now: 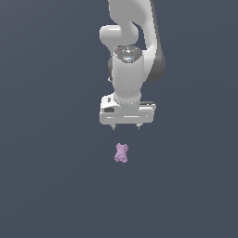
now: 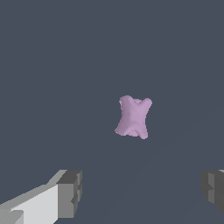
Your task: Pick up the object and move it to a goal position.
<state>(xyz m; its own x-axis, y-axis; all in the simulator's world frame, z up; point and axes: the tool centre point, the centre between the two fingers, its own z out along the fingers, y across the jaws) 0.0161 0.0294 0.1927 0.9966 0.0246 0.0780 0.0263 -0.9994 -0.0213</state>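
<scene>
The object [image 1: 121, 153] is a small pale lilac lumpy figure with a pinched waist, lying on the dark grey floor. My white gripper [image 1: 125, 127] hangs above and slightly behind it, open, with nothing between its fingers. In the wrist view the object [image 2: 133, 117] lies ahead of the gripper [image 2: 142, 190], between the lines of the two dark finger pads [image 2: 72, 192], which stand wide apart and clear of it.
The dark grey floor [image 1: 46, 186] spreads flat in every direction around the object. The white arm [image 1: 132, 42] rises from the gripper toward the top of the exterior view.
</scene>
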